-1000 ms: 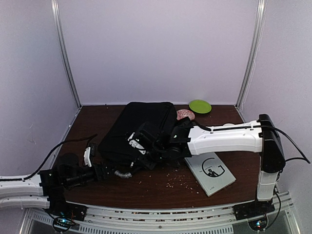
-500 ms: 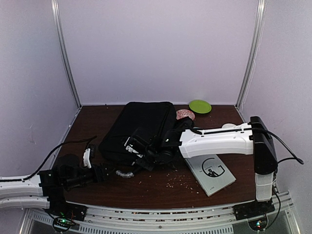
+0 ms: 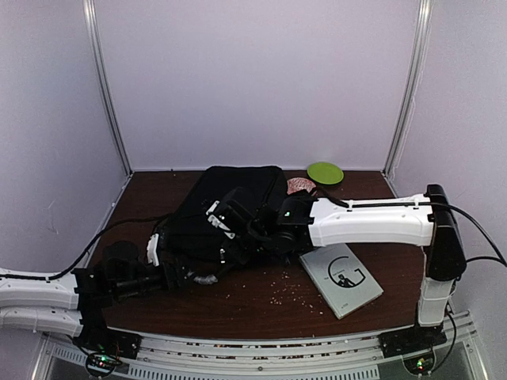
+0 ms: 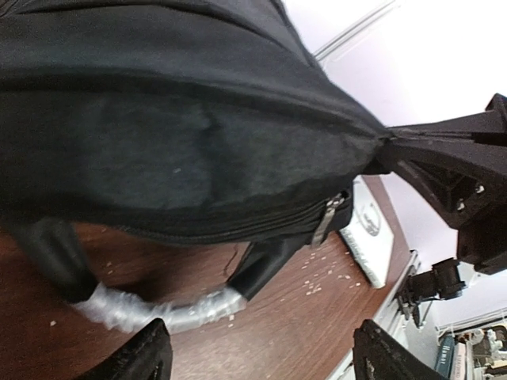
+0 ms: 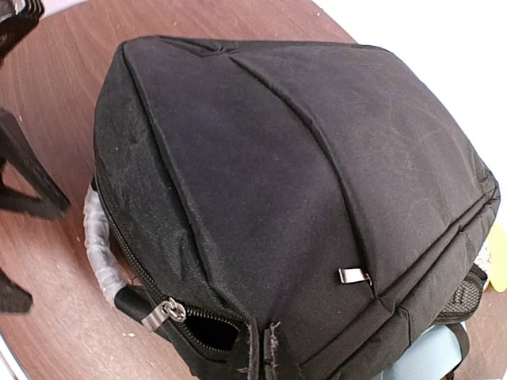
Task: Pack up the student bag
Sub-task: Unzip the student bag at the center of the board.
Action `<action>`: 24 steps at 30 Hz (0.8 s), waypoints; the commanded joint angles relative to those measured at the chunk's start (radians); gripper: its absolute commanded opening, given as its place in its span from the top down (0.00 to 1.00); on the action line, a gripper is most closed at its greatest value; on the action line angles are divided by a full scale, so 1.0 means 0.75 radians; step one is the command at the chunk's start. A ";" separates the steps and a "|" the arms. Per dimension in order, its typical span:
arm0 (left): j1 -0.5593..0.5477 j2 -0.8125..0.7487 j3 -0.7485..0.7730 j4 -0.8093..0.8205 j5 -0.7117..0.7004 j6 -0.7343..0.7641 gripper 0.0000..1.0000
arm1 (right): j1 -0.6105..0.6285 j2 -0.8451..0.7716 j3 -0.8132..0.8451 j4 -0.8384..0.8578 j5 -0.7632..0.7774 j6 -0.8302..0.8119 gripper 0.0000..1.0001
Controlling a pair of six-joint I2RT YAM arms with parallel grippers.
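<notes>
student bag [image 5: 277, 158], zip pull [image 5: 162, 311] seemingly wrist-only

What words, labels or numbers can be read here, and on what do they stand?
"G": large dark letter on the cover of the flat pale grey book.
Smaller print beside it on that cover: too small to read.
No readable label on the large black fabric student bag.

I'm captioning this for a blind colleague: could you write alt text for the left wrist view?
The student bag fills the upper frame, its black fabric drawn to a point where the right gripper pinches it. Below, its plastic-wrapped handle shows against the wooden table, just ahead of the open left gripper.
</notes>
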 commanded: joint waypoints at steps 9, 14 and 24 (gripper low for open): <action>0.007 0.208 0.169 0.287 0.153 0.047 0.19 | -0.002 -0.096 -0.010 0.072 -0.072 0.140 1.00; 0.007 0.367 0.211 0.399 0.233 0.032 0.20 | -0.011 -0.107 -0.023 0.073 -0.083 0.155 1.00; 0.007 0.470 0.193 0.507 0.229 0.017 0.20 | -0.018 -0.126 -0.041 0.102 -0.143 0.202 1.00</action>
